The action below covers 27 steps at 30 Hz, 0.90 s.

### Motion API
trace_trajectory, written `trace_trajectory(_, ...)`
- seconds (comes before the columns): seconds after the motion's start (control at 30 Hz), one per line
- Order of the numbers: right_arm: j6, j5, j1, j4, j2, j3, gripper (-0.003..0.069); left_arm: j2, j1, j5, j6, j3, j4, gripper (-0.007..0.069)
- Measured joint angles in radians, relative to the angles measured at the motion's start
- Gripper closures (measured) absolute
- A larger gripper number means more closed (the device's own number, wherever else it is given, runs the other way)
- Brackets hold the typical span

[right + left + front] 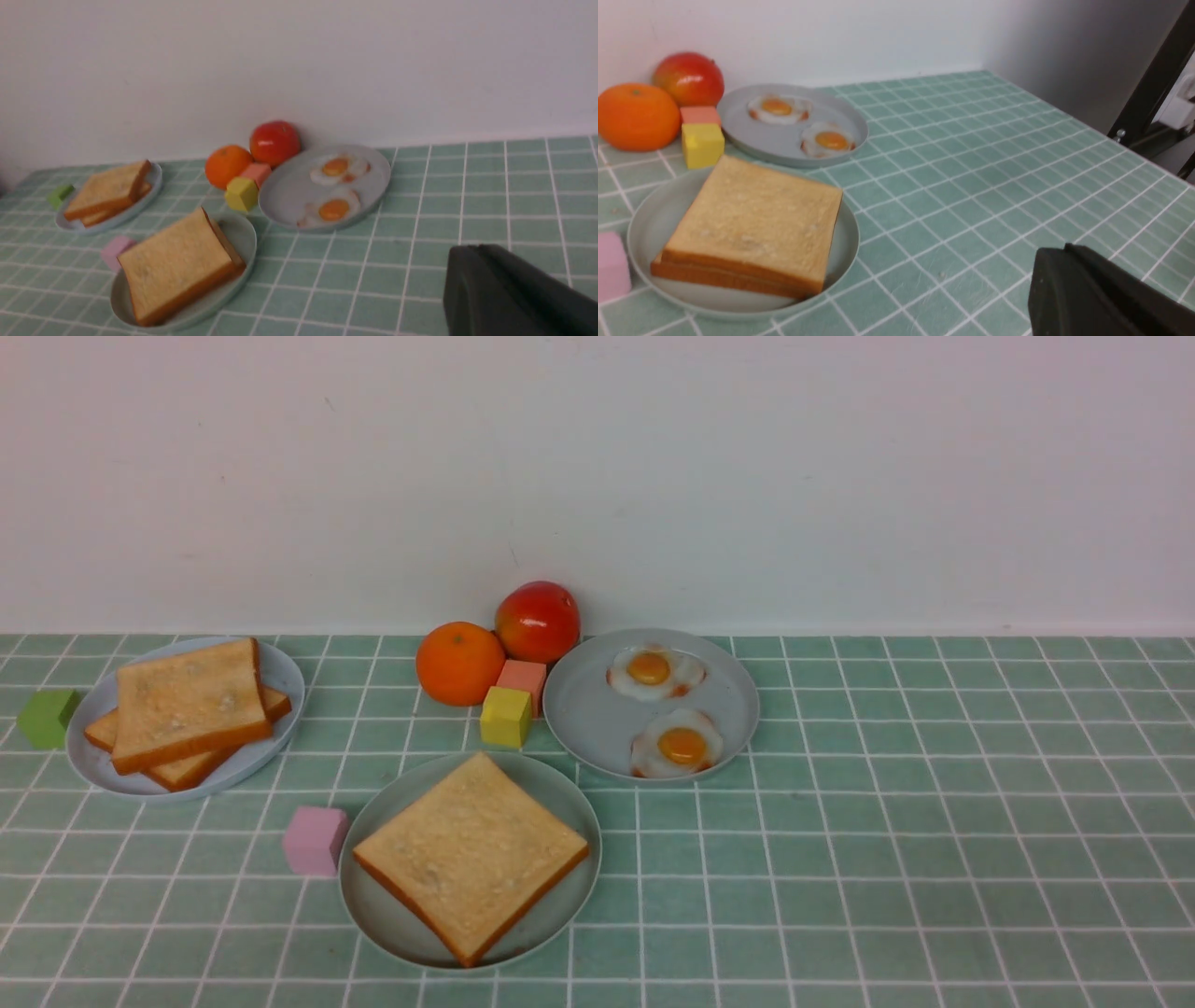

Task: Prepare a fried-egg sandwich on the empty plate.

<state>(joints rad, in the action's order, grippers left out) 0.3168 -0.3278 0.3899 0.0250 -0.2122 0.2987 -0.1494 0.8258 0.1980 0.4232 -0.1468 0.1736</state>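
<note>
- The fried-egg sandwich (471, 854) lies on the mint plate (373, 905) at the 6 o'clock side of the front view; the left wrist view shows two stacked toast slices (752, 228), and I cannot tell whether an egg sits between them
- At 1 o'clock from it, just beside, a grey-blue plate (588, 719) carries two fried eggs (682, 744)
- At 10 o'clock, well apart, another grey-blue plate (280, 681) holds stacked toast (187, 705)
- Orange (459, 663), red fruit (537, 621), yellow cube (505, 716) and pink cube (316, 840) rest on the tiled counter (934, 821)
- Left gripper (1101, 298) and right gripper (509, 289) show only as dark blurred bodies in their wrist views; open or closed, I cannot tell
</note>
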Motion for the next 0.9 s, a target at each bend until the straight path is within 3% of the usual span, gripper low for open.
trace_trajectory(0.17,0.0,0.011,-0.022,0.026,0.02,-0.077,0.0654,0.0,0.0,0.023,0.0,0.0,0.0,0.0638)
trace_trajectory(0.27,0.0,0.021,-0.102,0.039,0.055,-0.114,0.0662,0.0,0.0,0.026,0.0,0.0,0.0,0.0638)
trace_trajectory(0.37,-0.045,0.027,-0.276,0.04,0.132,-0.21,0.0673,0.0,0.0,0.031,0.0,0.0,-0.002,0.0638)
trace_trajectory(0.5,-0.131,0.026,-0.361,0.014,0.208,-0.305,0.0673,0.0,0.0,0.035,0.0,0.0,-0.002,0.0638)
trace_trajectory(0.9,-0.236,-0.04,-0.369,-0.004,0.222,-0.318,0.0673,0.0,0.0,0.037,0.002,0.0,-0.002,0.0638)
